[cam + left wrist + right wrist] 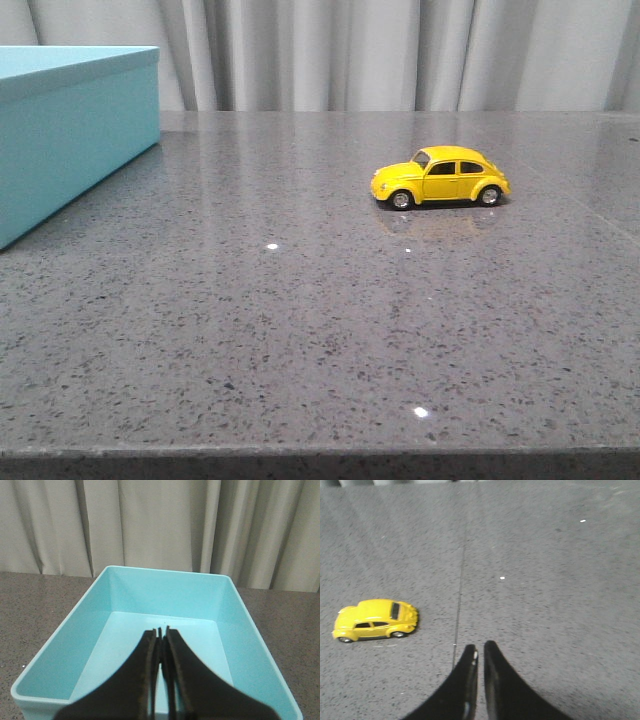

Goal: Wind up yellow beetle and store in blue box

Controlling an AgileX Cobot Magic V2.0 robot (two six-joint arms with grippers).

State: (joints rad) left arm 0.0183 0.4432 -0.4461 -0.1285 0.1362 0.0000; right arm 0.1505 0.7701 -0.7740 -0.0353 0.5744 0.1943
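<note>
The yellow beetle (441, 177) stands on its wheels on the grey table, right of centre, nose to the left. In the right wrist view the yellow beetle (374, 620) lies well apart from my right gripper (479, 649), which is opening with nothing in it. The blue box (70, 135) stands at the far left, cut off by the frame edge. Seen from the left wrist, the blue box (235, 607) is open-topped with nothing inside, and my left gripper (161, 631) is held level in front of it, shut and holding nothing. Neither gripper shows in the front view.
Grey speckled stone tabletop (300, 320) with its front edge near the bottom of the front view. A thin seam (460, 590) runs across the surface in the right wrist view. Pale curtains (400, 50) hang behind the table.
</note>
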